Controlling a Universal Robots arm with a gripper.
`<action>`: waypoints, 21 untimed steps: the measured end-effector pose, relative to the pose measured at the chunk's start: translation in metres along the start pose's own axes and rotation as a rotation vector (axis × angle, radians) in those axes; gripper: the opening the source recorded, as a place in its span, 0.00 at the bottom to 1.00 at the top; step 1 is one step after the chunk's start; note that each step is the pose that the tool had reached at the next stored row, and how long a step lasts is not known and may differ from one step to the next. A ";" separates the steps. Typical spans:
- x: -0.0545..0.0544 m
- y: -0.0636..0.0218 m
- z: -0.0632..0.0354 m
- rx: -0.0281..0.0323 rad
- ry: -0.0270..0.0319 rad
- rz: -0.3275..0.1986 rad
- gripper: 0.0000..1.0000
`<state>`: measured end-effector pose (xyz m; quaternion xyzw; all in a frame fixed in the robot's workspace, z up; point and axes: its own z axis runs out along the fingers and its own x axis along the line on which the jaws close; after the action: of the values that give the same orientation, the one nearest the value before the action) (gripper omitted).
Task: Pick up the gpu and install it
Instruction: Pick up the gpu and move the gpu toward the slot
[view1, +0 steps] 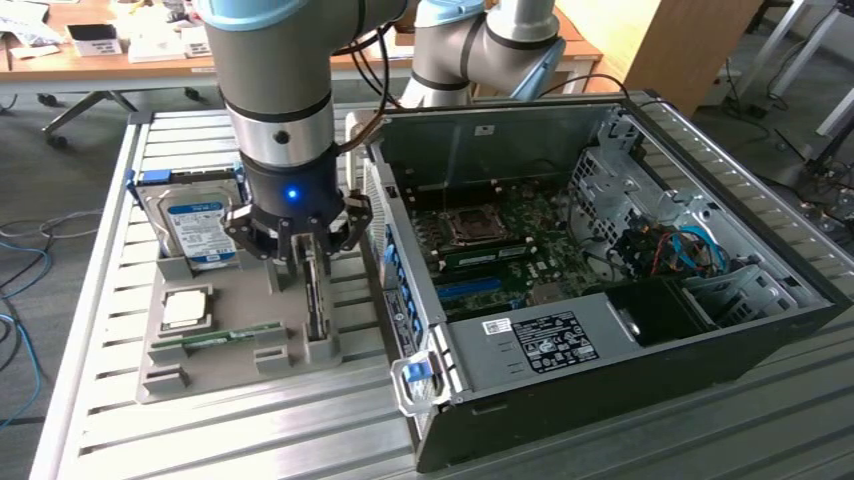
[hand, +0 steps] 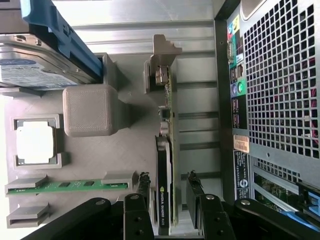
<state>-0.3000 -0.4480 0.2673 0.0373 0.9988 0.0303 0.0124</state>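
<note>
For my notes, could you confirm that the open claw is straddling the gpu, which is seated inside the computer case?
No: the open claw does straddle the gpu, but the card stands on edge in the grey tray beside the computer case, not inside it; the wrist view shows this.

tabletop (view1: 200, 440): ribbed bare metal, dull sheen
holder tray (hand: 125, 165): matt grey plastic, finely grained
gpu (hand: 165, 155): black plastic shroud, green circuit board, bright metal bracket
computer case (hand: 280, 75): perforated grey sheet metal
gripper (hand: 168, 176): matt black
</note>
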 end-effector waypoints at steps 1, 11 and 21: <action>0.000 -0.0001 0.0012 0.0000 0.0000 0.000 0.43; 0.000 -0.0001 0.0033 -0.0005 -0.0004 0.000 0.43; 0.000 -0.0005 0.0075 0.0001 0.0001 0.000 0.43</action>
<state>-0.2999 -0.4480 0.2598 0.0373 0.9988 0.0302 0.0124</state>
